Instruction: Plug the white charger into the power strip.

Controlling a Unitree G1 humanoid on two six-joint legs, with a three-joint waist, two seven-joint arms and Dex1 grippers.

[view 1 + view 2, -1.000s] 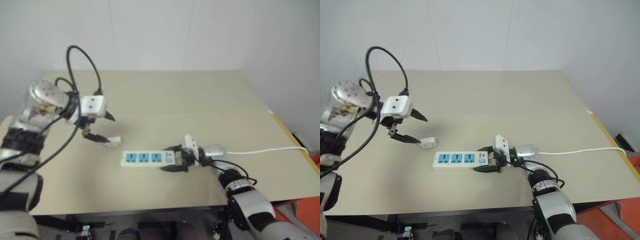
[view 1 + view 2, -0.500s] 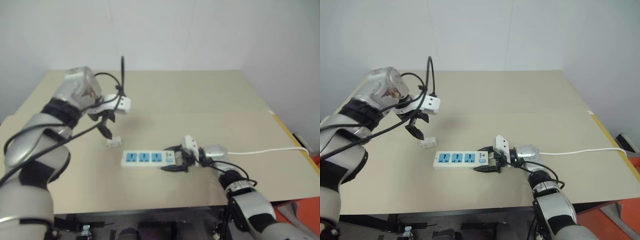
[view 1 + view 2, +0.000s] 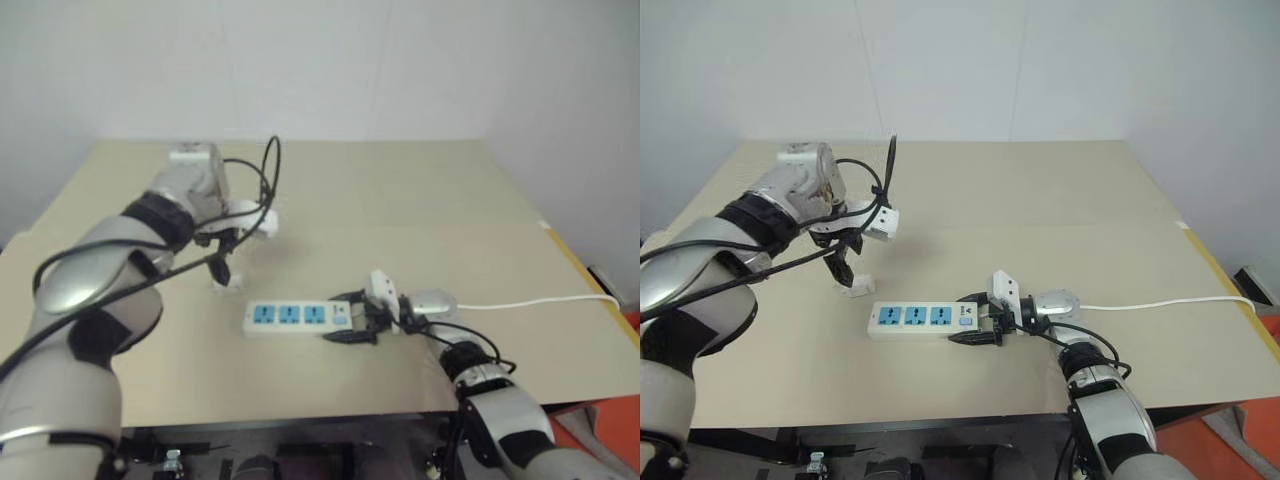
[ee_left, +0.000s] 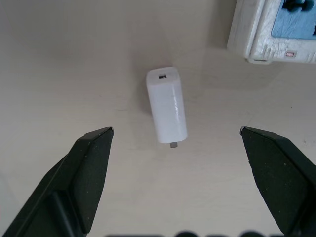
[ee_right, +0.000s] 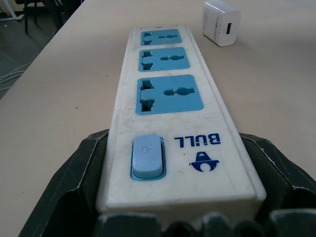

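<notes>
Task status: early, nothing plugged in. White charger (image 4: 167, 104): small smooth rounded plastic block, metal prong showing at one end, lying loose on the matte beige table (image 3: 400, 190) just beside the strip's far end. Left gripper (image 4: 175, 182): poised above it, jaws spread wide, empty. Power strip (image 5: 170, 118): long, flat, scuffed white bar, three blue sockets unoccupied, its switch end clamped by the right gripper (image 3: 977, 323). Remaining: grasp, align, insert.

The white charger (image 4: 167, 104) is seen on a beige counter (image 3: 400, 190). The power strip (image 5: 170, 118) is white, with three blue socket faces, a pale blue switch and blue lettering. Black fingers (image 4: 86, 173) are shown.
</notes>
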